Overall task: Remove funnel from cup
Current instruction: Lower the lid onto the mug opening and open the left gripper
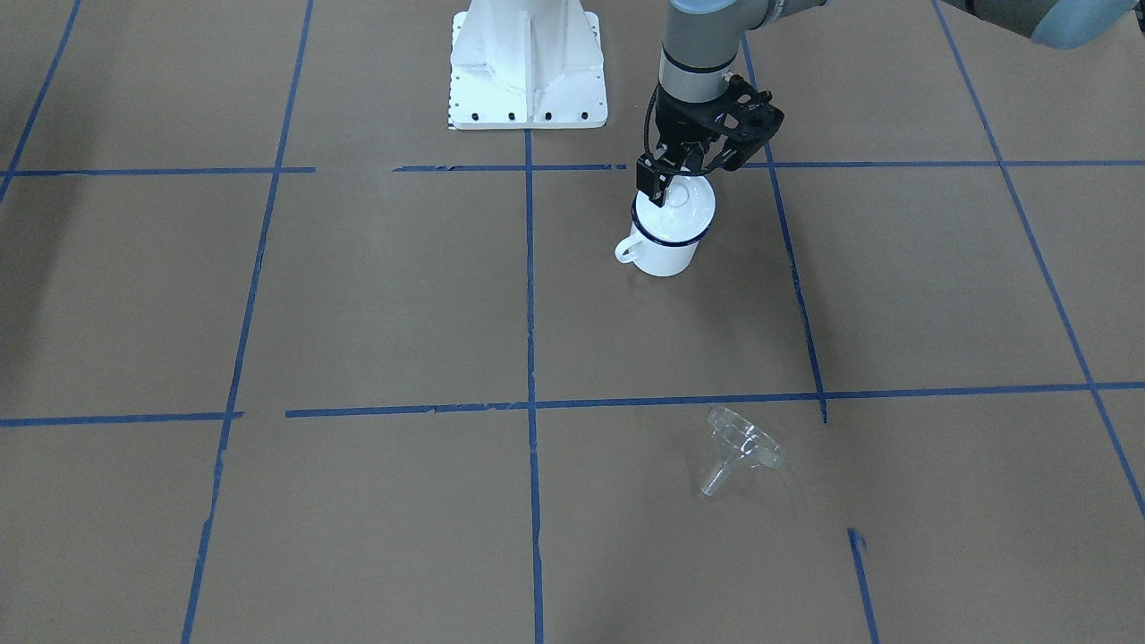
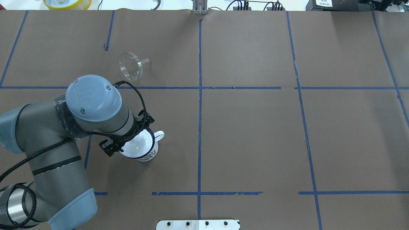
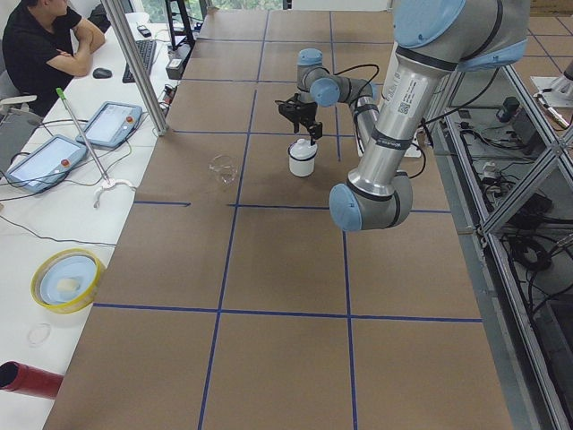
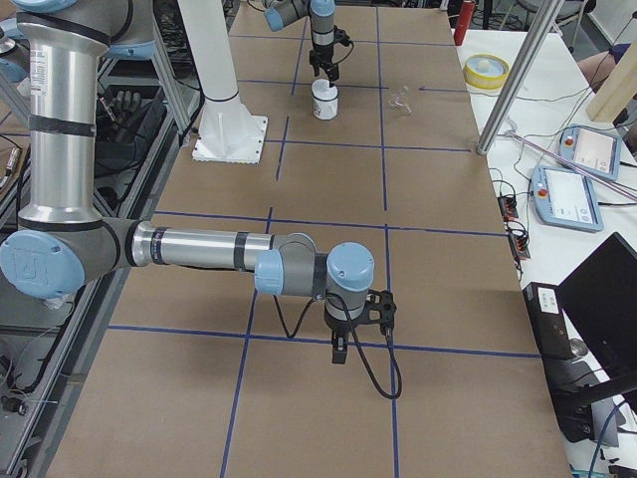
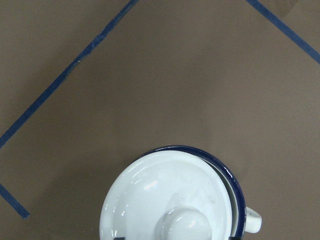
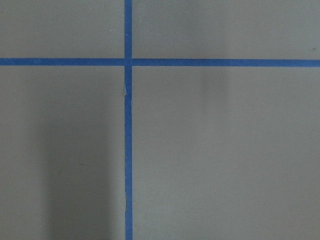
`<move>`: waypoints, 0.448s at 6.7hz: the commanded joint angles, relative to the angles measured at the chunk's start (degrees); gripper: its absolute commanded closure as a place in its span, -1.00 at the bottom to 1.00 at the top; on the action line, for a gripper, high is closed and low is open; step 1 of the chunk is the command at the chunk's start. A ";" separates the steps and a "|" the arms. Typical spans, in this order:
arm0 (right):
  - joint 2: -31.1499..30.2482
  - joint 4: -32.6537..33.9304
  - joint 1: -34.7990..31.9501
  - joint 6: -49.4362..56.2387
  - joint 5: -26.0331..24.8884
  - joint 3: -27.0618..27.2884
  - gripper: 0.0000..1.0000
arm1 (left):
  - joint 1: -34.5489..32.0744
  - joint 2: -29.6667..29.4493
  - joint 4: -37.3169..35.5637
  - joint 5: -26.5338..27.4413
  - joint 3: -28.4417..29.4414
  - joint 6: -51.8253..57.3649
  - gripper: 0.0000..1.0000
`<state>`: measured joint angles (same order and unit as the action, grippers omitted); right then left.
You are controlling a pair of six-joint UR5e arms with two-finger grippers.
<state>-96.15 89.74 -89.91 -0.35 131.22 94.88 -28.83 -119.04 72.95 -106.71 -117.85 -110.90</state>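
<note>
We see the clear plastic funnel (image 1: 742, 447) lying on its side on the paper-covered bench (image 1: 358, 295). It is out of the mug and well apart from it, towards the operators' edge on the robot's left half. Its wide cone is tipped up and its short spout rests near the paper.

The white enamel mug (image 1: 666, 255) with the dark blue rim stands upright on the same half, closer to the robot's edge and just outside the foot of the white mounting base (image 1: 528, 80). Its loop handle points towards the bench's middle line. A round white knobbed lid (image 1: 691, 201) sits askew across its mouth, leaving a sliver of the rim open on the handle side.

The left gripper (image 1: 659, 190) hangs directly over that lid. In the left wrist view we make out only two dark fingertips at the bottom edge. They are spread wide with the knob between them and touch neither side of it, so the jaws stand apart.

The right gripper (image 4: 338, 351) points down above a crossing of blue tape lines (image 6: 128, 150) near the bench's right end, far from mug and funnel. We cannot tell how its jaws stand, because only the side view shows it.
</note>
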 commanded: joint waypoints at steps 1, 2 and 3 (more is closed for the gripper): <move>0.00 0.00 0.00 0.00 0.00 -0.05 -1.00 | -0.61 0.73 0.53 0.18 -1.31 1.81 -1.00; 0.00 0.00 0.00 0.00 0.00 0.04 -1.00 | -2.44 1.09 0.27 -0.08 -3.68 8.70 -1.00; 0.00 0.00 0.00 0.00 0.00 -0.05 -1.00 | -7.59 3.35 0.53 -1.12 -5.61 17.30 -1.00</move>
<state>-96.15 89.74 -89.91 -0.35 131.22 94.87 -32.20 -117.46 73.34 -107.03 -121.36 -101.68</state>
